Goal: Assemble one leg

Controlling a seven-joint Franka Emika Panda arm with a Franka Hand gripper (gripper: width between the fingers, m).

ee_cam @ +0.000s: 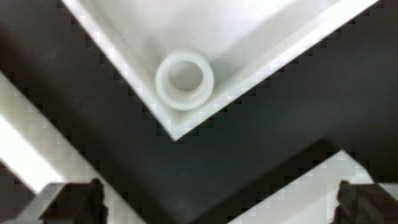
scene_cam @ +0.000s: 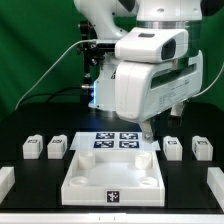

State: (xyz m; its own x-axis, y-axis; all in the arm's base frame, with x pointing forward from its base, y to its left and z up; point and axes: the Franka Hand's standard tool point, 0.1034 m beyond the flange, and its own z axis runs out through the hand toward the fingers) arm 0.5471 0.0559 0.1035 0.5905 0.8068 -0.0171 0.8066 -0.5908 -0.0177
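Observation:
Several small white legs with marker tags stand on the black table: two on the exterior view's left (scene_cam: 32, 147) (scene_cam: 57, 146) and two on its right (scene_cam: 172, 147) (scene_cam: 201, 148). My gripper (scene_cam: 148, 131) hangs near the front right corner of the large white square panel (scene_cam: 80, 162), apart from all the legs. In the wrist view the gripper (ee_cam: 221, 205) is open and empty, its dark fingertips (ee_cam: 71, 205) wide apart. Beyond them shows a corner of the panel (ee_cam: 267, 45) with its round socket (ee_cam: 185, 80). No leg shows in the wrist view.
The marker board (scene_cam: 117, 141) lies flat just behind the panel. White pieces sit at the front left edge (scene_cam: 5, 180) and the front right edge (scene_cam: 215, 182) of the table. The arm's body (scene_cam: 150, 75) looms above the marker board.

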